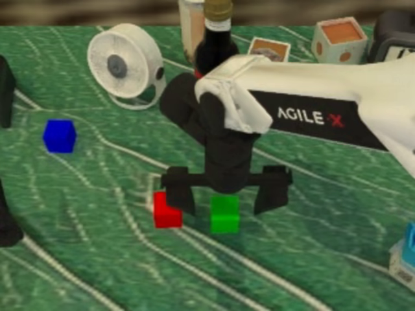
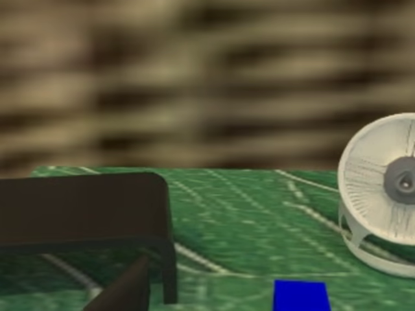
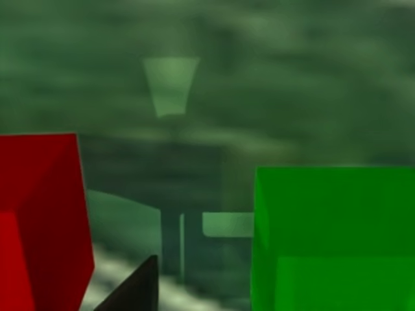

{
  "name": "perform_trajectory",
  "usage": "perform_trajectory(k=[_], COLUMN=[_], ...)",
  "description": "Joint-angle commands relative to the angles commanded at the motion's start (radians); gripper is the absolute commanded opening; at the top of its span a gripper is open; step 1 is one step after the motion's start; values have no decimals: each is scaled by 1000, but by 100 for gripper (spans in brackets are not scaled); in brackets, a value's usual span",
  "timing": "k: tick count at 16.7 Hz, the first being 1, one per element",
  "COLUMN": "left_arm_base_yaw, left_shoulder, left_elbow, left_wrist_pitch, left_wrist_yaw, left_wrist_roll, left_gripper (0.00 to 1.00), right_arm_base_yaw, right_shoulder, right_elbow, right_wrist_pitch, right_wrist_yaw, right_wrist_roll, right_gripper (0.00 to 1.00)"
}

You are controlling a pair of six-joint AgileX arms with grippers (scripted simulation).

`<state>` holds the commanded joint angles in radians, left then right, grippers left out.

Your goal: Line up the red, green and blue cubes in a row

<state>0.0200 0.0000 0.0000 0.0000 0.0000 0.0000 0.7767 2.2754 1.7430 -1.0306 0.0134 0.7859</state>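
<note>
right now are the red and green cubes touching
Apart. The right wrist view shows green table surface between the red cube and the green cube; the top view shows the same gap, with the right tool open above them.

The table (image 1: 78, 259) is green with pale wavy lines. On it sit 3 plain cubes: 1 red (image 1: 166, 211), 1 green (image 1: 225, 214), 1 blue (image 1: 59, 136). The right arm (image 1: 337, 103) is white and black; its gripper (image 1: 225, 194) is black. The fan (image 1: 125, 65) is white with a grey hub.
</note>
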Motion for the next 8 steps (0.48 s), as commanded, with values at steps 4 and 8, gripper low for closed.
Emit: perform_trajectory(k=[4, 8], left_arm_base_yaw=[0, 0], left_shoulder=[0, 0], left_elbow=[0, 0], left_wrist_pitch=[0, 0], left_wrist_yaw=[0, 0], left_wrist_roll=[0, 0], left_gripper=[100, 100], right_arm_base_yaw=[1, 5], right_shoulder=[-3, -30], right_elbow=[18, 124], right_wrist_pitch=[-18, -163], right_wrist_yaw=[0, 0], right_wrist_roll=[-1, 1], right_gripper=[100, 100])
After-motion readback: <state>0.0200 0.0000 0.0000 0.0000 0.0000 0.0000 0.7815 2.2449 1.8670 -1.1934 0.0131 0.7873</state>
